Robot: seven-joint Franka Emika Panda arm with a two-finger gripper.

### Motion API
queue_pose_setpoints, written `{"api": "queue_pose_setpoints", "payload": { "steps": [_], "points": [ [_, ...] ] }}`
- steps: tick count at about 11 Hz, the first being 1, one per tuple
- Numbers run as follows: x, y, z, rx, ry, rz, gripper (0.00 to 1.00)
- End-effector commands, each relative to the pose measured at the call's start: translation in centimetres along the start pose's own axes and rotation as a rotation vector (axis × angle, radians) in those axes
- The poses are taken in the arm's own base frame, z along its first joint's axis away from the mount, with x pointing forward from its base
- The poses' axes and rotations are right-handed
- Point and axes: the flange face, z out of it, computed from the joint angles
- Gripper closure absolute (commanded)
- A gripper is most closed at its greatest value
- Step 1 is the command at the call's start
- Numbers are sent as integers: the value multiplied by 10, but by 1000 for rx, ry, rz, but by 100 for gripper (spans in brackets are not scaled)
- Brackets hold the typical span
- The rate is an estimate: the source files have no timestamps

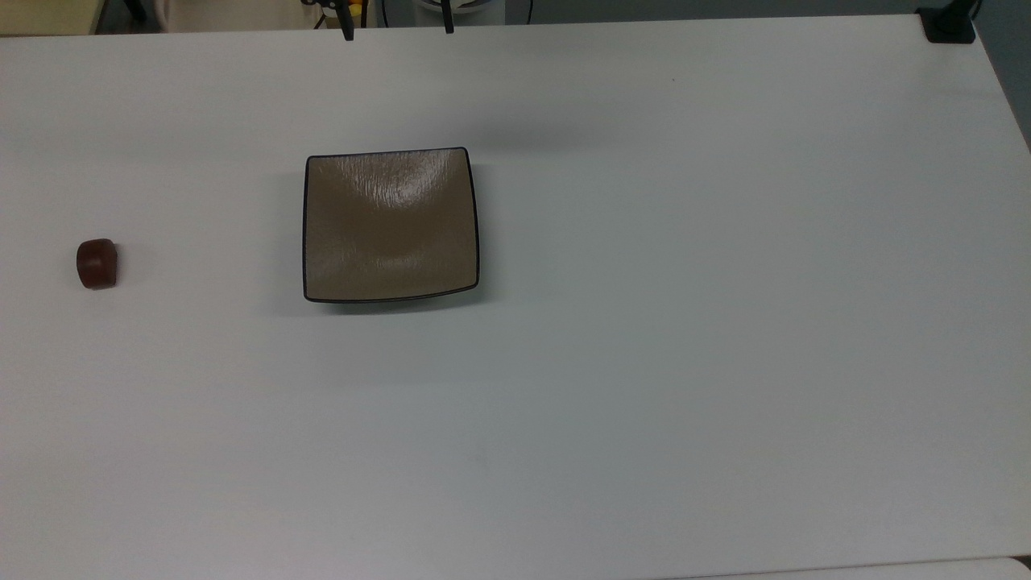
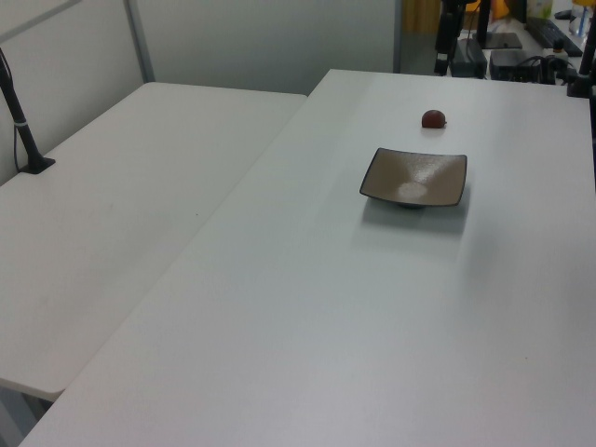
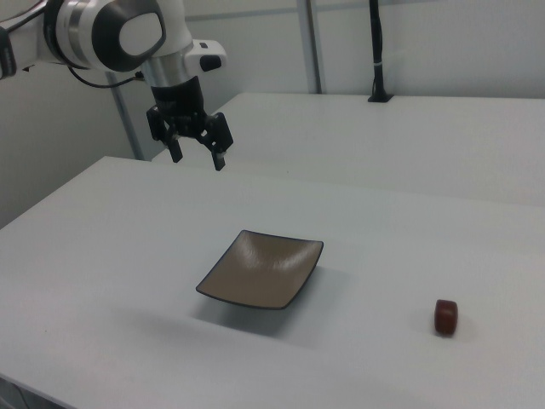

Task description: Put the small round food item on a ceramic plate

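The small round food item [image 1: 97, 263] is a dark reddish-brown lump lying alone on the white table near the top view's left edge. It also appears as the lump [image 2: 433, 118] beyond the plate in the left view and the lump [image 3: 446, 316] at the right view's lower right. The ceramic plate [image 1: 391, 225], square, tan-brown with a black rim, sits bare mid-table, seen too as the plate [image 2: 414, 177] and the plate [image 3: 262, 271]. My gripper [image 3: 199, 160] hangs open and holding nothing, high above the table behind the plate. Its black fingertips [image 1: 347, 32] poke in at the top view's upper edge.
A second white table [image 2: 112, 214] butts against this one. A black pole on a clamp [image 3: 379, 60] stands on it, another clamp [image 1: 949, 24] showing at the top view's upper right corner. Cables and equipment [image 2: 503, 47] sit past the table's far end in the left view.
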Motion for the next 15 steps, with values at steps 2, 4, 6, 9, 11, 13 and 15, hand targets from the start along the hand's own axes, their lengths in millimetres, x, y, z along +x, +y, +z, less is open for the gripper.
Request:
{"api": "queue_pose_setpoints", "payload": {
  "steps": [2, 4, 6, 9, 11, 13, 15],
  "points": [
    [-6, -2, -1, 11, 17, 15, 0],
    [-5, -2, -1, 11, 18, 15, 0],
    [-5, -1, -1, 10, 20, 14, 0],
    [-6, 6, -1, 8, 20, 9, 0],
    [-8, 11, 0, 0, 8, -156, 0],
    [-9, 29, 3, 0, -3, -288, 0],
    [-9, 42, 8, -1, -6, -350, 0]
  ]
}}
